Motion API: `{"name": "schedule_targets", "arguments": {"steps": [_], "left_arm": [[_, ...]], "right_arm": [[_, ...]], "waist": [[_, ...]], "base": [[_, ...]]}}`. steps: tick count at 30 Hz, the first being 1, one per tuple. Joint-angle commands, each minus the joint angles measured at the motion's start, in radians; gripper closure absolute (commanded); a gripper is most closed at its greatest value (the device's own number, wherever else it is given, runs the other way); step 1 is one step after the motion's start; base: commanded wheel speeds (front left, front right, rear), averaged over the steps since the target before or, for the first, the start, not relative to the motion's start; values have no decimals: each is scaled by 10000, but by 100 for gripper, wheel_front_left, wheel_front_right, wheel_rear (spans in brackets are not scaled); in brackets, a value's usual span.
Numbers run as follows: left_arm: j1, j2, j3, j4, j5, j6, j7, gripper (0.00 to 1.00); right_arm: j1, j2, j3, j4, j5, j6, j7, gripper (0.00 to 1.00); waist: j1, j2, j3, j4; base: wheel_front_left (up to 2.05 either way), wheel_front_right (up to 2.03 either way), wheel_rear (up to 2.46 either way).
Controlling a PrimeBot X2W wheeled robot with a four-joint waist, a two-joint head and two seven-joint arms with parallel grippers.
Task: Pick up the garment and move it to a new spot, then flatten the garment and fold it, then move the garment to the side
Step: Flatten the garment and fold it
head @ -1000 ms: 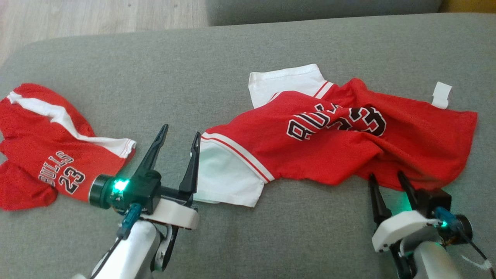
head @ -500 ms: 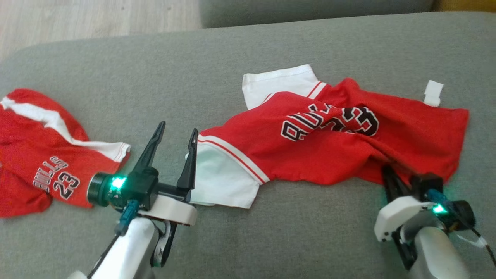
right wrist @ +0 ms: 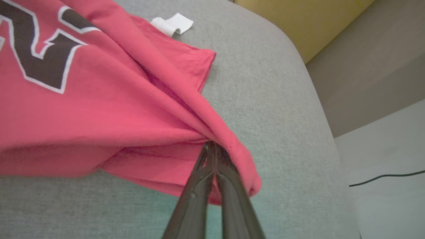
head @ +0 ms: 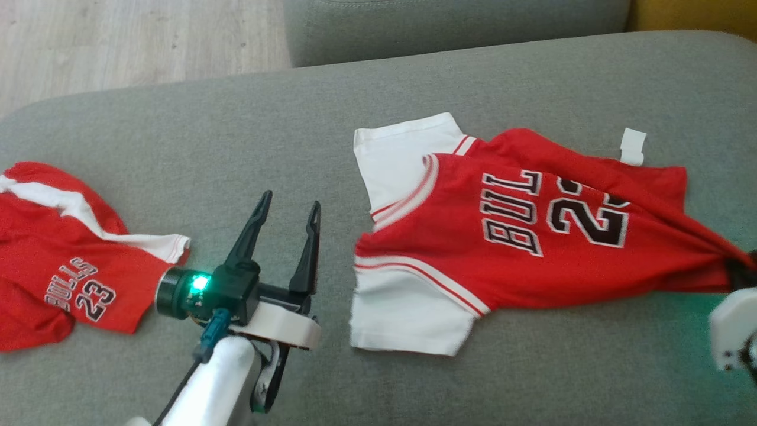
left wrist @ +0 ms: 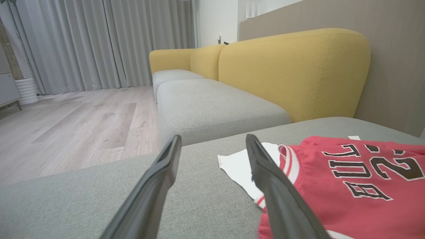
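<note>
Presently, right gripper (right wrist: 212, 147) clamps the hem of the red-and-white basketball jersey (head: 520, 260), lying creased on the grey fabric cushion (head: 207, 136); left gripper (head: 291, 199) gapes empty. Moving, flattening, folding remain.

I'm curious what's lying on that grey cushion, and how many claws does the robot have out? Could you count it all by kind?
Red jersey: 1 (middle jersey)
Red shorts: 1 (left shorts)
Small white tag: 1, at the middle jersey's far edge
Grippers: 2 (left gripper open, right gripper shut on the middle jersey)
Total: 5
</note>
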Motion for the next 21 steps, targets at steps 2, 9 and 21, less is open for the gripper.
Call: {"name": "schedule_targets", "arguments": {"steps": [2,9,21], "left_arm": [[-351,-88,456,-200,173,-88,-95,0],[-316,-258,655,-175,366,-279,-95,0],[-175,-441,990,-89,674,-583,-95,0]], "right_arm": [[154,-934,330,-1005,751,-9,870,9],[-70,-569,-720,-2869,973,-9,593,0],[395,2430,239,-4468,1286,-9,-2518,0]], "waist": [[0,-1,5,84],[0,-1,102,195],[0,-1,85,420]], "base": [[0,0,0],[0,0,0],[0,0,0]]}}
